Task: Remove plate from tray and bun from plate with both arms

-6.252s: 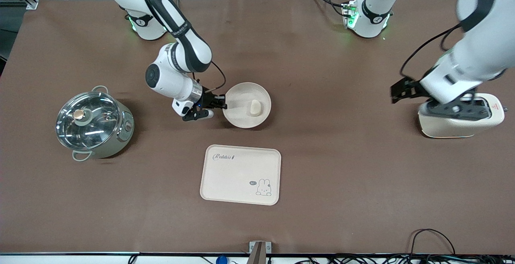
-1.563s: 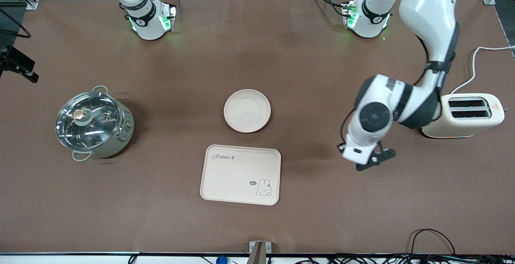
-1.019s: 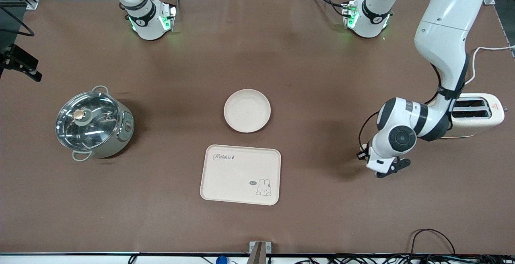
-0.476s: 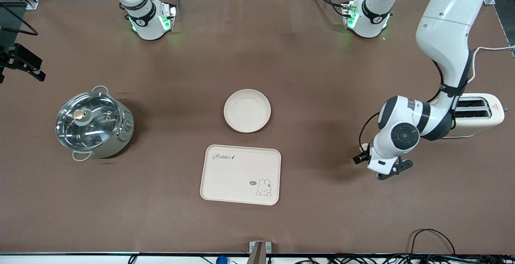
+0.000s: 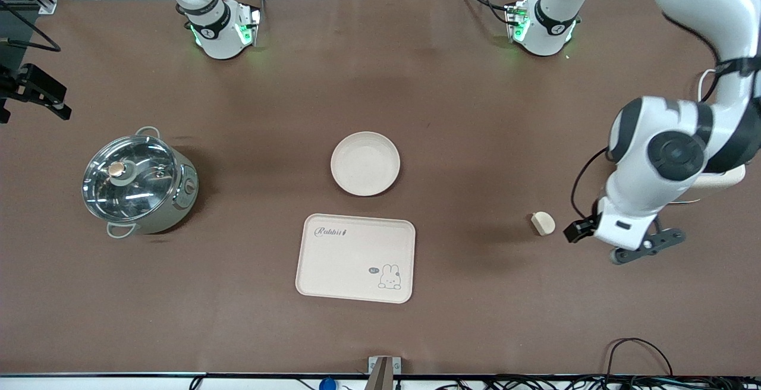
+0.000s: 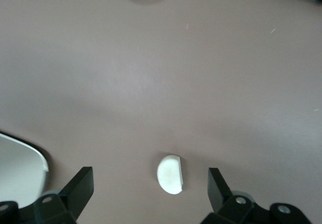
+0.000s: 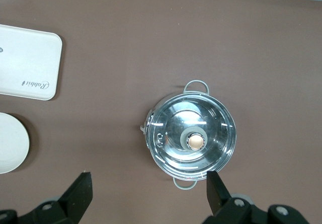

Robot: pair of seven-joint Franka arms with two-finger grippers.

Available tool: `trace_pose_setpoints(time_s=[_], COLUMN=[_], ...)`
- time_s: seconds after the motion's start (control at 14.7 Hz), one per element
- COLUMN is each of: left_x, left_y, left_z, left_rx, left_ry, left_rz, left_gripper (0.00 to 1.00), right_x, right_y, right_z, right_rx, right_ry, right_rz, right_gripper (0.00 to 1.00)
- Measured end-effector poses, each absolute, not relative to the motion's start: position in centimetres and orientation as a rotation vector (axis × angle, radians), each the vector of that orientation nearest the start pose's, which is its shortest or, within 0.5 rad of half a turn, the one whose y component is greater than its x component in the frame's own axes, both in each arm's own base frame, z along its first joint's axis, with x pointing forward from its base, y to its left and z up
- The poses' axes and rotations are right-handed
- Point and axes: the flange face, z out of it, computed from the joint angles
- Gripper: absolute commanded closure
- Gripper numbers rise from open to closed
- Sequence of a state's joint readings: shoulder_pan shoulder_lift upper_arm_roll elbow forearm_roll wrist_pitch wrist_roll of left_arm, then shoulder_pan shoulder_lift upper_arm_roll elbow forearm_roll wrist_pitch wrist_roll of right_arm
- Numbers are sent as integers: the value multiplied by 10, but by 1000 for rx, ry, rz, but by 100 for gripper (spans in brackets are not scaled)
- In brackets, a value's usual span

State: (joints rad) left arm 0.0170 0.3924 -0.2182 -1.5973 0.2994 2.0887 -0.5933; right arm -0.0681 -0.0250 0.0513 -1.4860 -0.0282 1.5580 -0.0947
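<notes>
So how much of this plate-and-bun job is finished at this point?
Both removals look done. The plate sits on the table just off the tray, empty. The bun lies on bare table toward the left arm's end. Nothing is in hand: the left gripper hangs open over the bun, and the right gripper is open above the pot. Nothing seems left.

A robotics lab: two bench-mounted arms (image 5: 672, 158), a brown-covered table (image 5: 475, 110), aluminium framing, trailing cables.
</notes>
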Motion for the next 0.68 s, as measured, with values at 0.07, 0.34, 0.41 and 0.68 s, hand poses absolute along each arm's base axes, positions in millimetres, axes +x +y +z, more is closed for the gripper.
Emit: trace_pose_setpoints(time_s=[0.07,0.34,0.41,0.68], left_x=[669,652,647,614], left_y=[-102,-102,-101,-96], left_z=[441,508,526,596], left_rx=[-2972,-2987,-3001,-3047], left_ry=[-374,-286,-262,-84], left_rz=[-293,-280,-253,-170], left_gripper=[0,0,0,0], right_x=[545,545,545,544], right_y=[-12,-10,-9,-9], right_z=[677,677,677,676], right_rx=[-3171,-3170,-3170,-3170], right_ry=[-121,-126,-128,-128], right_rz=[-151,-150,-149,-140], right_gripper=[0,0,0,0])
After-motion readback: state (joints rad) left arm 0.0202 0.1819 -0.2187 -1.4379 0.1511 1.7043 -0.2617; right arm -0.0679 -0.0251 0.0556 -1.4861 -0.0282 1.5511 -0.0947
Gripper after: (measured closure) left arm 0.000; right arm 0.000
